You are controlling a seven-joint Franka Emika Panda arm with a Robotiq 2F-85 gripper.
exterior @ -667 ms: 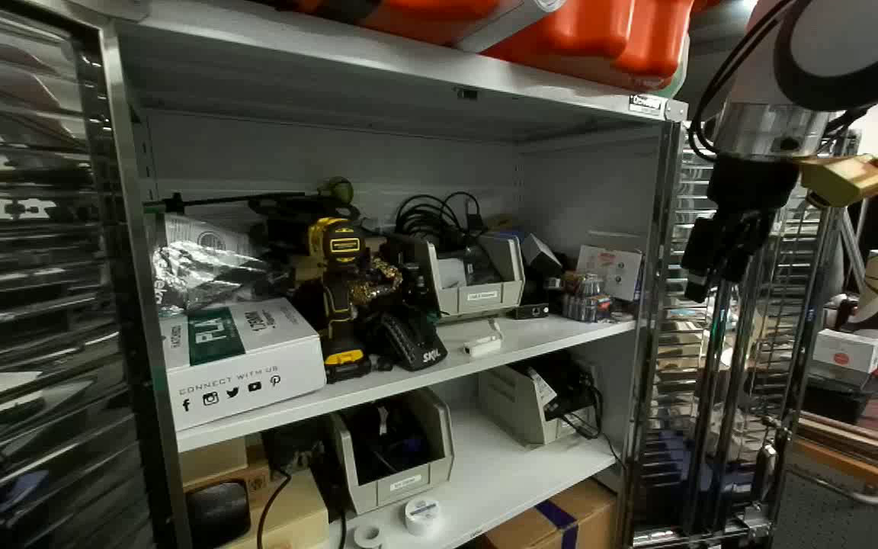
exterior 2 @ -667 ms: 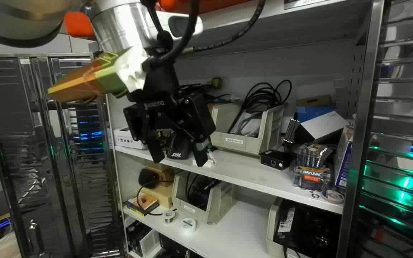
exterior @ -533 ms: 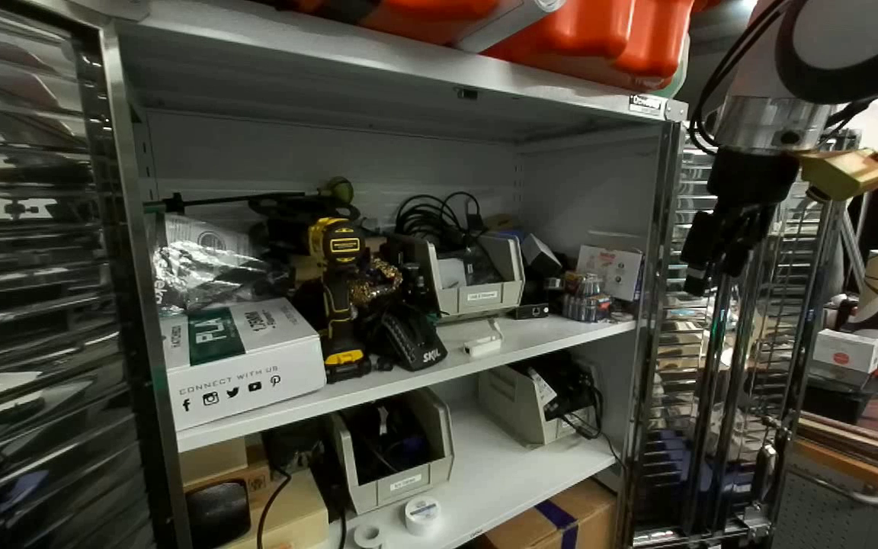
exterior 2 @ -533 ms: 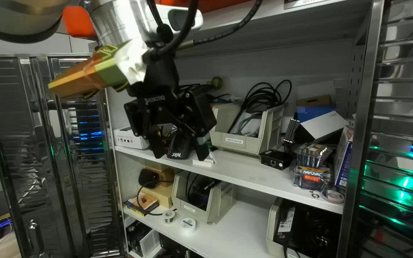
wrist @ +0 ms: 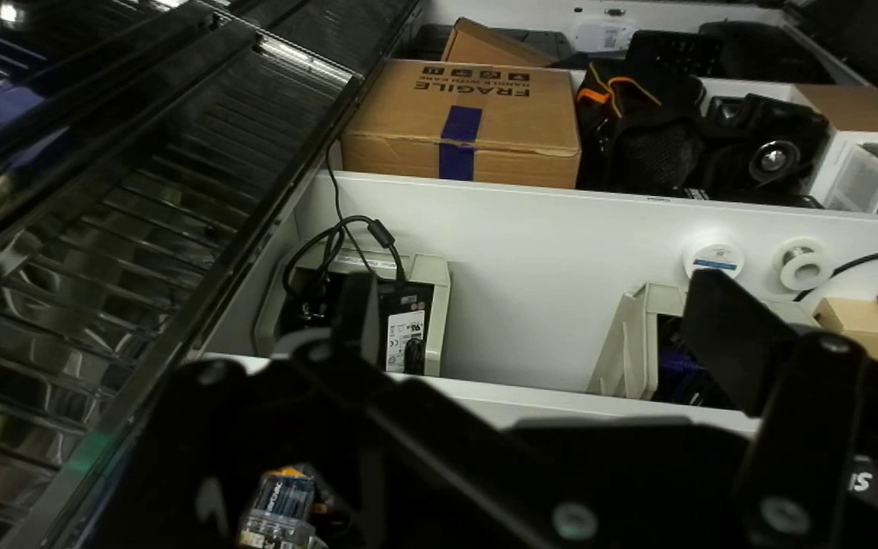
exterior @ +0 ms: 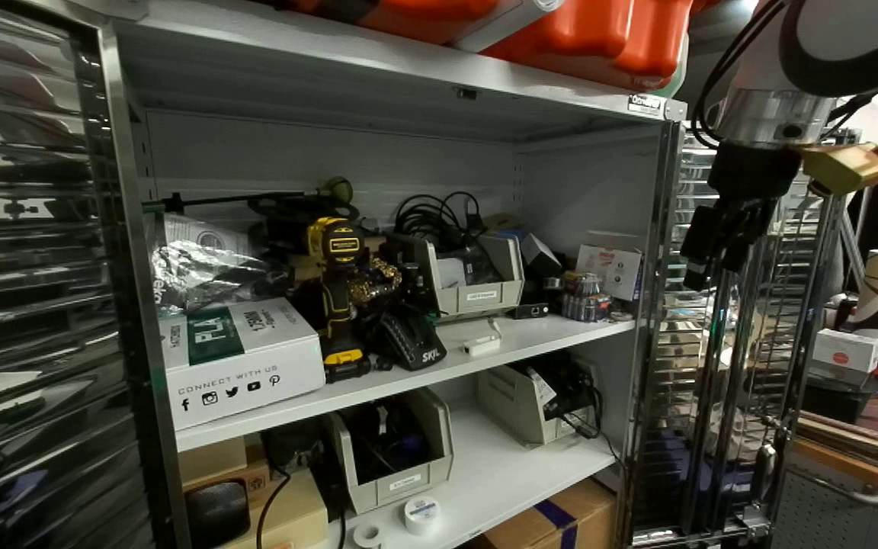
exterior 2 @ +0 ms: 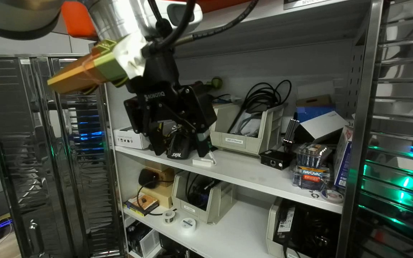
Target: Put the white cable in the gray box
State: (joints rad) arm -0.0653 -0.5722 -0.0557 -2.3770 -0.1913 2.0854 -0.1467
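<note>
Wrist view: you look along your black two-fingered Robotiq gripper (wrist: pixel 536 297), its fingers parted wide and released. Past the tips lies a brown cardboard box (wrist: pixel 523 122) with a strip of blue tape (wrist: pixel 460 126), printed FRAGILE and HANDLE WITH CARE, upside down to you. A white plastic spool (wrist: pixel 713 255) carries a label too small to read.

In an exterior view, you can read ROBOTIQ on the gripper and see daylight between its fingers; farther back, between the tips, shows a black plastic object (exterior 2: pixel 179 146) lettered SKIL. Your white cable (exterior 2: pixel 203 163), a thin cord with a blocky end, lies on the white metal shelf (exterior 2: pixel 253 172). Near it, a gray plastic bin (exterior 2: pixel 244 146) of black cables (exterior 2: pixel 262 96) bears a label that appears to read USB & Ethernet. Clear plastic battery packs (exterior 2: pixel 311 177) say RAYOVAC.

In an exterior view, you can read PLA and CONNECT WITH US, above social-media icons, on a white cardboard box (exterior: pixel 256 354). Beside it, a yellow-and-black power drill (exterior: pixel 338 301) wears a badge too small to make out. You find the cable just in front of the bin, with the gripper well apart, by a louvered metal door (exterior: pixel 683 366); from this angle you cannot judge the finger gap.
</note>
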